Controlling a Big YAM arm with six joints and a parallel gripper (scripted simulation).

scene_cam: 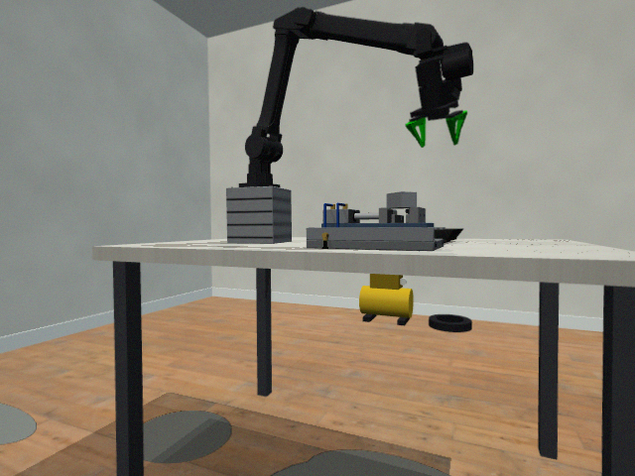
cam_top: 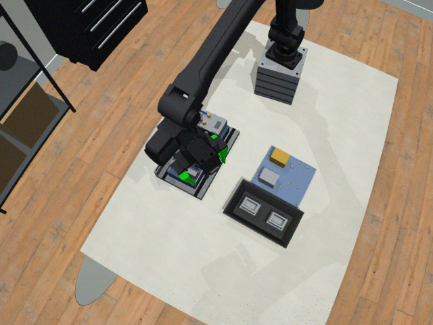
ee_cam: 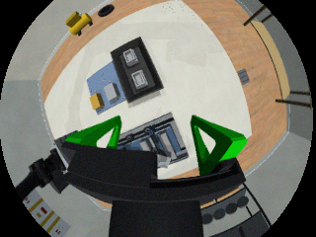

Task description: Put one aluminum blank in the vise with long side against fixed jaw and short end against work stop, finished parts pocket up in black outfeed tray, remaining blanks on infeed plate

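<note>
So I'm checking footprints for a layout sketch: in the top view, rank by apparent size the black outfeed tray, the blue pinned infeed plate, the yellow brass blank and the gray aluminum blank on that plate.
1. Black outfeed tray
2. Blue pinned infeed plate
3-4. Yellow brass blank and gray aluminum blank: look alike, not ranked.

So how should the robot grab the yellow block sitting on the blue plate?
From straight above, probably. The yellow brass blank lies flat on the infeed plate with its top and sides free. The open gripper could come down and pinch its two long sides, across the narrow width, near the middle so it stays level.
</note>
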